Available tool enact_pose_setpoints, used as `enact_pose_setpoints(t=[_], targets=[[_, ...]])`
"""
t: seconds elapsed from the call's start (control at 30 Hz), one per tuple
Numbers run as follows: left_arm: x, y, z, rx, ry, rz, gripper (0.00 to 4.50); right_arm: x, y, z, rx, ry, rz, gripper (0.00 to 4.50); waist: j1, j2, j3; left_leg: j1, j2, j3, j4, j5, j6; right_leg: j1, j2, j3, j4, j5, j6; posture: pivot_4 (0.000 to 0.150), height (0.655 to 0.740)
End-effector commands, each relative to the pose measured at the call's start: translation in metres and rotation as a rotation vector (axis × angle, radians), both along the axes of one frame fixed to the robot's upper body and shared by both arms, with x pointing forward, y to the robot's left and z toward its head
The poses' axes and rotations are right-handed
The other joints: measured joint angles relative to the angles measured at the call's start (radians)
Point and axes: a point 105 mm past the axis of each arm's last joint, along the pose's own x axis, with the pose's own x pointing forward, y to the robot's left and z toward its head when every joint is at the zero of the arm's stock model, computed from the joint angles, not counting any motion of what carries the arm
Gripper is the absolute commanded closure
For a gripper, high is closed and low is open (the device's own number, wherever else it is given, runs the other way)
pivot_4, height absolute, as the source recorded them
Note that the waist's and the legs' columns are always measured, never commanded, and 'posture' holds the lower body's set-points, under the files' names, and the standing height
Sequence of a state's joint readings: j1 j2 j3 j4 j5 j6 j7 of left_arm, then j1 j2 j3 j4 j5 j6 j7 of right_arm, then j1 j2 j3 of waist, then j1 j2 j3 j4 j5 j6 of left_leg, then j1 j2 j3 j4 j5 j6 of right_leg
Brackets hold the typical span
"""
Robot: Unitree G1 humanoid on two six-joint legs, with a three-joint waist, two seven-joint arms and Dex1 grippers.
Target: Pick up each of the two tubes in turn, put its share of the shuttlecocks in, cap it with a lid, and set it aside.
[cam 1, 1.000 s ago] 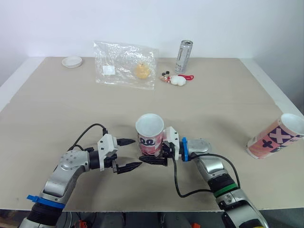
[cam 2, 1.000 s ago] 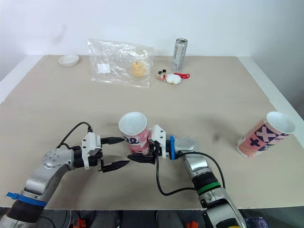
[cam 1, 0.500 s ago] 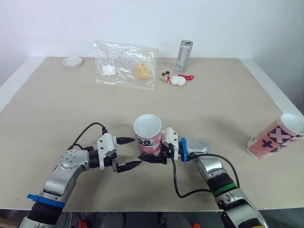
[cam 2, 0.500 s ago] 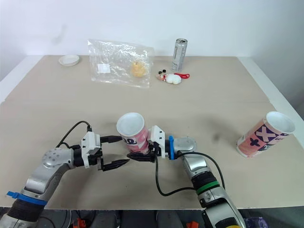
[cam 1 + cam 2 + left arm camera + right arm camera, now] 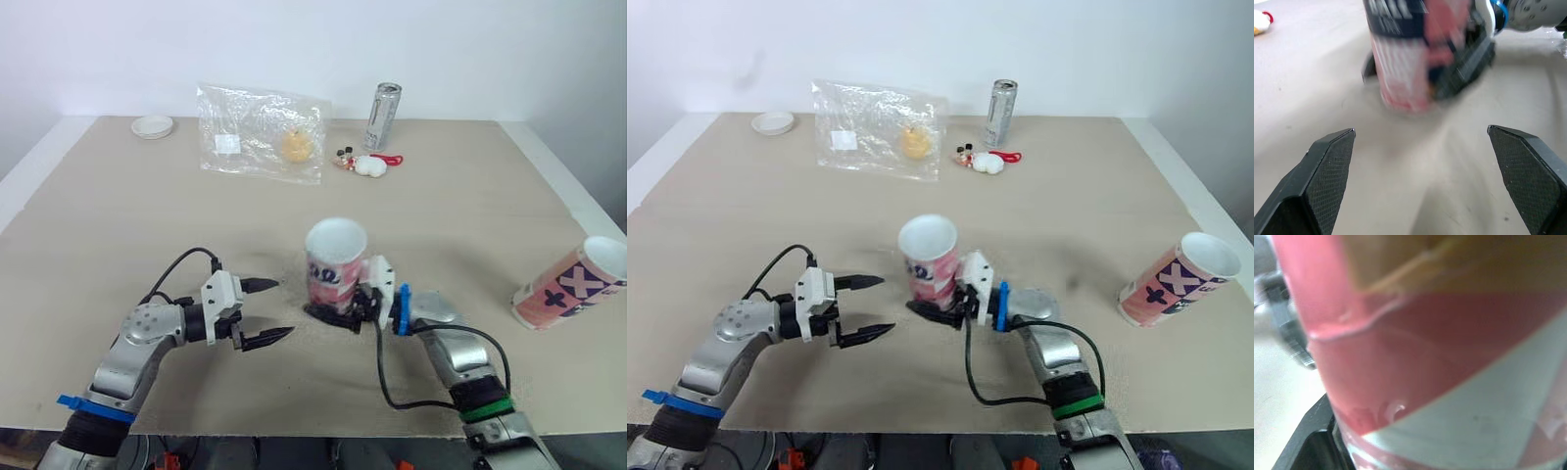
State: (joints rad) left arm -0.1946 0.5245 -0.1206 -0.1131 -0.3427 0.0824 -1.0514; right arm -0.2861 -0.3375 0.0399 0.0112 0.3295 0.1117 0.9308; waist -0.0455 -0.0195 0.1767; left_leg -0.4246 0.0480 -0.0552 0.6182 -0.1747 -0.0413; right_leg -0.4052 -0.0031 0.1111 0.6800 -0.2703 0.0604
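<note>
The beige table [image 5: 118, 225] is filling the scene, its matte top running from the near edge back to a plain white wall [image 5: 490, 49]. Pale strips of a lighter surface are showing past its left and right edges.

Closest in, the left gripper [image 5: 284, 308] is hovering low over the table with its two black fingers spread wide and nothing between them. It is pointing toward an upright tube [image 5: 335, 264], which is standing just beyond its fingertips, apart from them.

The right gripper [image 5: 335, 313] is clamping that tube low down, near its base, with its fingers wrapping the pink and white wall from the robot's right. The tube's open mouth is facing up, and it is leaning very slightly. Whether its base is resting on the table or sitting just off it cannot be told.

Further out, the second tube [image 5: 573, 284] is standing upright at the right edge of the table, well apart from both grippers, with its open end pointing up.

Along the far side, a small white dish [image 5: 154, 125] is sitting at the left. A clear plastic bag [image 5: 260, 132] holding something yellow is lying beside it. A small toy [image 5: 364, 164] is lying right of the bag, and a slim can [image 5: 383, 116] is standing just behind the toy.
</note>
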Motion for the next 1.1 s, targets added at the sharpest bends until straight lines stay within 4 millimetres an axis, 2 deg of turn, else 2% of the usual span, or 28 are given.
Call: enact_pose_setpoints(t=[0.03, 0.23, 0.3, 0.57, 0.73, 1.0, 1.07, 1.1], targets=[[0.002, -0.004, 0.008, -0.012, -0.036, -0.017, 0.00, 0.009, -0.048, 0.030, 0.135, -0.056, -0.311, 0.82, 0.000, 0.000, 0.000, 0.000, 0.000, 0.000, 0.000, 0.000, 0.000, 0.000, 0.000, 0.000, 0.000, 0.000, 0.000, 0.150, 0.7400], [0.005, -0.011, 0.008, -0.038, -0.035, -0.022, 0.00, 0.011, -0.125, 0.017, 0.166, -0.028, -0.786, 0.82, -0.003, 0.000, 0.000, 0.000, 0.000, 0.001, 0.000, 0.000, 0.000, 0.000, 0.000, 0.001, 0.000, 0.000, 0.000, 0.150, 0.7400], [0.004, -0.014, 0.008, -0.047, -0.032, -0.027, 0.00, 0.010, -0.140, 0.015, 0.189, -0.025, -0.879, 0.82, -0.004, 0.000, 0.000, 0.000, 0.000, 0.001, 0.000, 0.000, 0.000, -0.001, 0.000, 0.001, 0.000, 0.000, 0.000, 0.150, 0.7400], [0.003, -0.018, 0.008, -0.059, -0.022, -0.040, 0.00, 0.016, -0.157, -0.007, 0.147, 0.014, -1.007, 0.82, -0.004, 0.000, 0.000, 0.000, 0.000, 0.001, 0.000, 0.000, 0.000, 0.000, 0.000, 0.001, 0.000, 0.000, 0.000, 0.150, 0.7400], [0.002, -0.019, 0.008, -0.057, -0.020, -0.041, 0.00, 0.017, -0.158, -0.020, 0.107, 0.055, -1.021, 0.82, -0.004, 0.001, 0.000, 0.000, 0.000, 0.001, 0.000, 0.000, 0.000, 0.000, 0.000, 0.001, 0.000, 0.000, 0.000, 0.150, 0.7400], [0.003, -0.018, 0.008, -0.055, -0.019, -0.037, 0.00, 0.012, -0.158, -0.027, 0.103, 0.080, -1.017, 0.82, -0.004, 0.001, 0.000, 0.000, 0.000, 0.001, 0.000, 0.000, 0.000, 0.000, 0.000, 0.001, 0.000, 0.000, 0.000, 0.150, 0.7400], [0.004, -0.018, 0.008, -0.054, -0.019, -0.036, 0.00, 0.011, -0.157, -0.027, 0.118, 0.090, -1.005, 0.16, -0.003, 0.001, 0.000, 0.000, 0.000, 0.001, 0.000, 0.000, 0.000, 0.000, 0.000, 0.001, 0.000, 0.000, 0.000, 0.150, 0.7400], [0.004, -0.018, 0.008, -0.053, -0.019, -0.036, 0.00, 0.011, -0.157, -0.027, 0.124, 0.094, -1.002, 0.03, -0.003, 0.000, 0.000, 0.000, 0.000, 0.001, 0.000, 0.000, 0.000, 0.000, 0.000, 0.001, 0.000, 0.000, 0.000, 0.150, 0.7400]])
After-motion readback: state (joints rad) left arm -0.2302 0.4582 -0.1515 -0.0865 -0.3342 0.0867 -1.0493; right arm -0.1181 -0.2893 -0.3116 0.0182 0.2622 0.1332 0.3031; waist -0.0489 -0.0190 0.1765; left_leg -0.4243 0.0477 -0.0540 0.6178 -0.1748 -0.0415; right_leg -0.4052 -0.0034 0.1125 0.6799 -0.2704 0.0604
